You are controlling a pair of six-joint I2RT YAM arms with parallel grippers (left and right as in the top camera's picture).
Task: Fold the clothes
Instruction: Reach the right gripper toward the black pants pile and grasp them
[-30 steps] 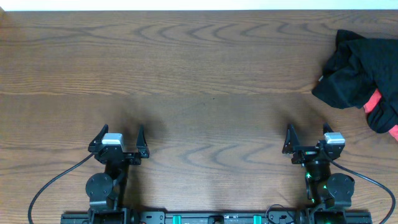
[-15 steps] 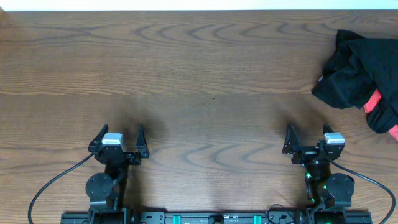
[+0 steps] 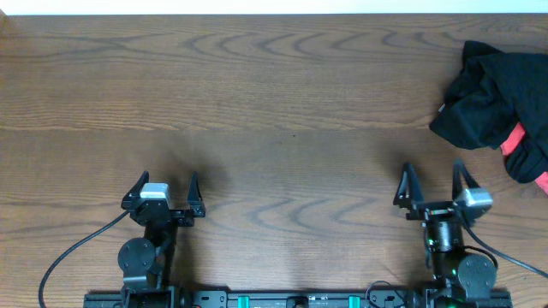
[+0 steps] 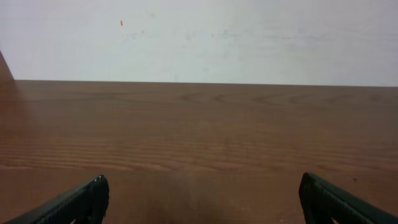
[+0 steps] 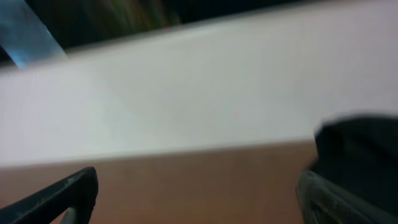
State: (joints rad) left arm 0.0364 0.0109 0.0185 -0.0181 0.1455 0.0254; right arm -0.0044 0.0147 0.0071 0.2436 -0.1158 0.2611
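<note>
Two robot arms sit at the near edge of a wooden table, the left gripper and the right gripper both spread wide and holding nothing. The clothes, a crumpled black heap, lie at the table's far right edge with a strip of red fabric showing at its near right side. The heap is beyond the right gripper and well apart from the left. The right wrist view is blurred.

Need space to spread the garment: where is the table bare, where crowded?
Bare wood runs from the left edge of the table across the middle, and between the left hand and right hand. Crowded only at the far right, where the heap of black clothes lies.
</note>
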